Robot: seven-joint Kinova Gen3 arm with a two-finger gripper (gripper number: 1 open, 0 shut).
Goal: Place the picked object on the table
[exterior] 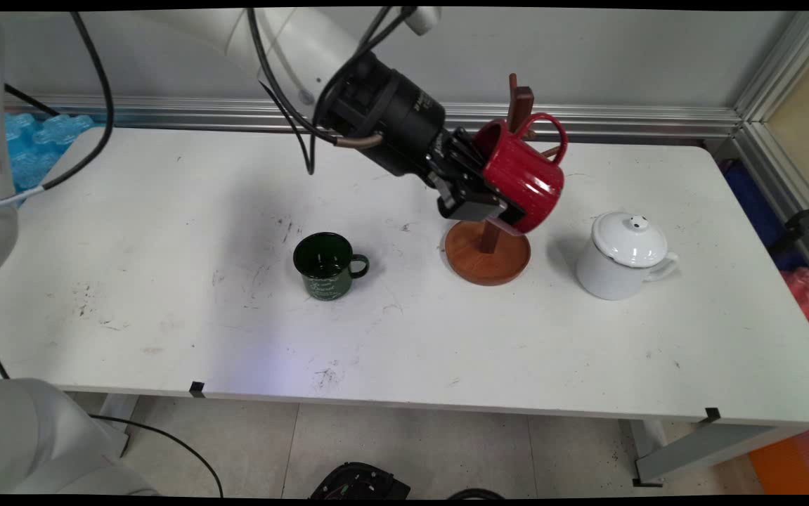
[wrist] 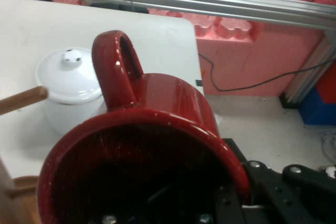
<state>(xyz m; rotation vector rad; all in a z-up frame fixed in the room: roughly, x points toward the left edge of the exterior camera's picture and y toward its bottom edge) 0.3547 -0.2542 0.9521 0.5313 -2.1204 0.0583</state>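
One red mug (exterior: 522, 176) is hanging tilted in the gripper (exterior: 499, 204), whose fingers are clamping its rim, apparently one inside and one outside. It is hovering over the wooden mug stand (exterior: 487, 253), handle near a peg. A white pot (exterior: 622, 254) is sitting at three o'clock, a green mug (exterior: 327, 266) at nine.

Green mug (exterior: 327, 266) upright on white surface (exterior: 165, 232), handle to right, left of wooden stand. Wooden stand (exterior: 487, 251): round base on surface, post upright, peg (wrist: 23, 99) sticking out sideways. White lidded pot (exterior: 622, 255) right of stand, near it, handle to right, knob on lid. Blue foam blocks (exterior: 35, 144) beyond surface's far left corner. Black cable on floor below.
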